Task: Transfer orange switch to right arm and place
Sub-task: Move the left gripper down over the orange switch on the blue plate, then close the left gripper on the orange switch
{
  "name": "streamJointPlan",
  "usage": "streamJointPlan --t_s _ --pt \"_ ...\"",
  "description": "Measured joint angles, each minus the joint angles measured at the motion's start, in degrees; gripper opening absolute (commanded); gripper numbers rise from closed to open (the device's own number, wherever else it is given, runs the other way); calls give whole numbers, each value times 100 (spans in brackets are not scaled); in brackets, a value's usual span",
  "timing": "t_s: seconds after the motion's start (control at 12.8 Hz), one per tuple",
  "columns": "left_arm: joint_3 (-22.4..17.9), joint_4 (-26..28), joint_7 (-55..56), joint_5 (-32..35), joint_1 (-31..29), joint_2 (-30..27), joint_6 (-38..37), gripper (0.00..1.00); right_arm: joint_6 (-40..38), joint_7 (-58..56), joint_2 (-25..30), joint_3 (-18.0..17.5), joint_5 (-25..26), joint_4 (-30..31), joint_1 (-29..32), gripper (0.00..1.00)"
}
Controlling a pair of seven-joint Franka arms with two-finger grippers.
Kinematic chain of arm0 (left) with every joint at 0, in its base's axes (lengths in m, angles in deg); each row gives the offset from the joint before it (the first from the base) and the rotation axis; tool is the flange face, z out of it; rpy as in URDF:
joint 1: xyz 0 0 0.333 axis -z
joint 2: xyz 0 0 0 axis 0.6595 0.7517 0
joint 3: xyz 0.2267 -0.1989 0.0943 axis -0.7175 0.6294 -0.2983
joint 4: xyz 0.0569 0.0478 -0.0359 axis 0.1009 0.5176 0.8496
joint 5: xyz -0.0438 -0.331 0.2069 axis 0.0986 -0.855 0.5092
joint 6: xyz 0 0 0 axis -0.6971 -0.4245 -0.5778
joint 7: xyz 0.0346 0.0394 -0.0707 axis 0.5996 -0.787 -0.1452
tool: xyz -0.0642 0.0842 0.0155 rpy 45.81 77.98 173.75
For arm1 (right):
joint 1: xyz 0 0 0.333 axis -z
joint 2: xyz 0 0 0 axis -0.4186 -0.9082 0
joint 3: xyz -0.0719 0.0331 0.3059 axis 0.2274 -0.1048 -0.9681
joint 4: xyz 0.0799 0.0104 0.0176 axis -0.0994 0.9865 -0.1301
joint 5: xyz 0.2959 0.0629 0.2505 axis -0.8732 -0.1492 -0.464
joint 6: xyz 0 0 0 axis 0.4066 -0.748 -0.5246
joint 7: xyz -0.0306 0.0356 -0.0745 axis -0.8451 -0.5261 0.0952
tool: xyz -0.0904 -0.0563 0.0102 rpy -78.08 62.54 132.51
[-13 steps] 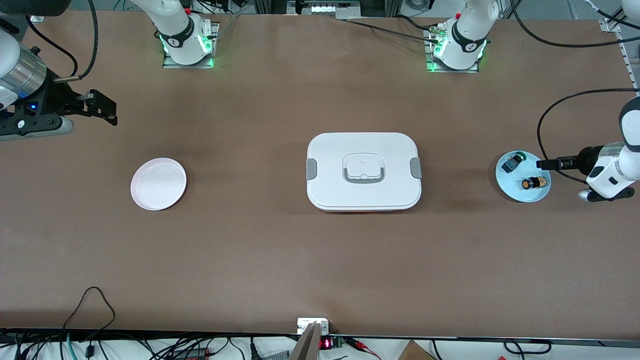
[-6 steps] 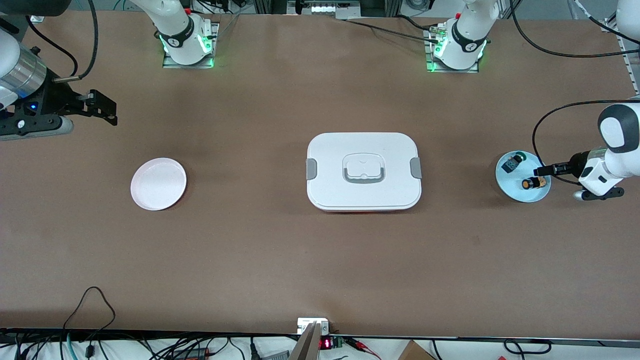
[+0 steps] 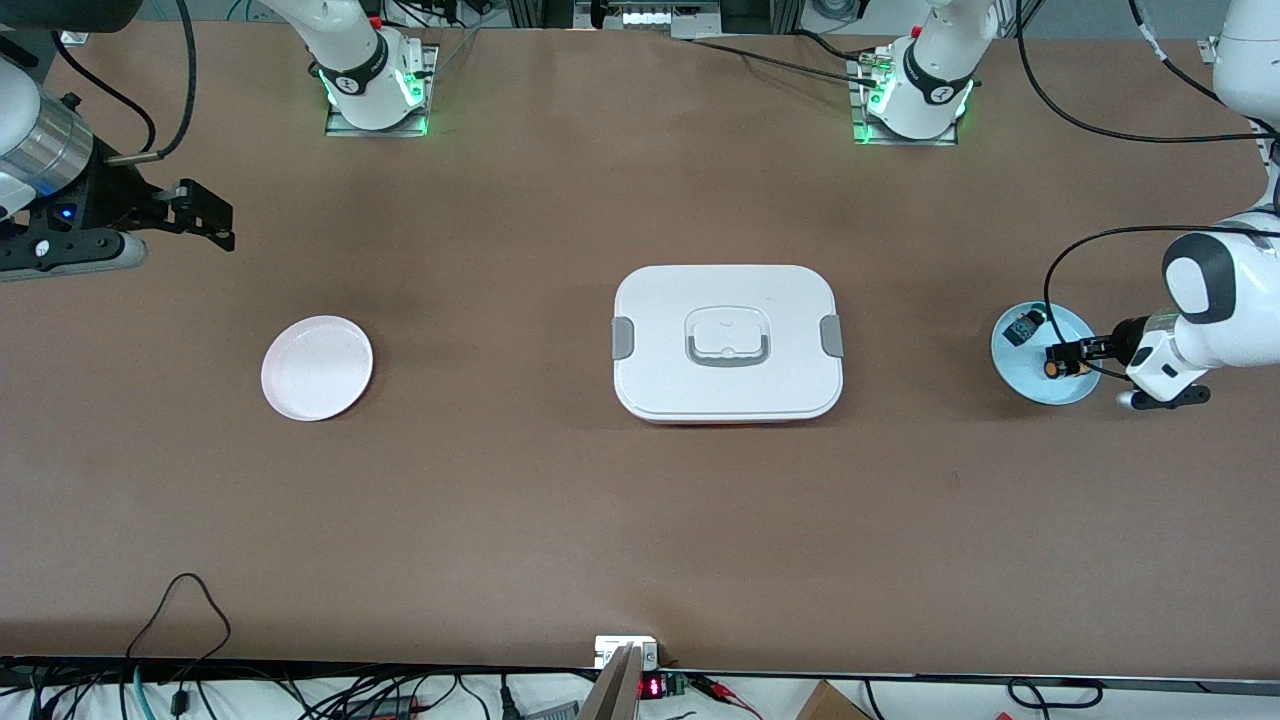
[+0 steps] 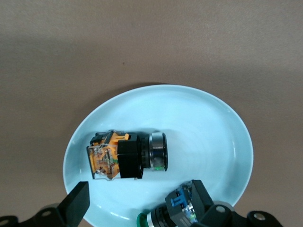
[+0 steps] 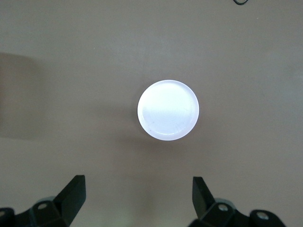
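Observation:
The orange switch [image 3: 1054, 369] lies on its side on a light blue plate [image 3: 1012, 362] at the left arm's end of the table. In the left wrist view the switch [image 4: 124, 156] shows its orange side, black body and silver collar on the plate [image 4: 208, 127]. My left gripper [image 3: 1062, 354] is open and low over the plate, its fingertips [image 4: 75, 204] just short of the switch and not touching it. My right gripper [image 3: 222, 222] is open and empty, waiting in the air at the right arm's end of the table.
A green-capped switch [image 3: 1022, 328] lies on the same blue plate, close to one left finger [image 4: 182, 210]. A white plate [image 3: 317, 367] sits toward the right arm's end and shows in the right wrist view [image 5: 168, 109]. A white lidded box [image 3: 728, 342] stands mid-table.
My left gripper has come down and moved in over the blue plate toward the orange switch. The right arm has not moved.

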Motion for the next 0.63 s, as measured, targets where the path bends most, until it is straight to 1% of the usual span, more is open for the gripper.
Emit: streamJointPlan --t_s 0.31,0.39,0.47,0.63 --pt "1 -45 0 0 0 116 229 95 1 0 0 0 -14 0 0 100" --pt "1 -54 0 0 -1 143 249 92 1 0 0 0 -19 0 0 100" --pt "1 -71 0 0 0 172 259 88 1 0 0 0 -21 0 0 100" --pt "4 -135 -5 0 0 221 266 74 1 0 0 0 -28 0 0 100"
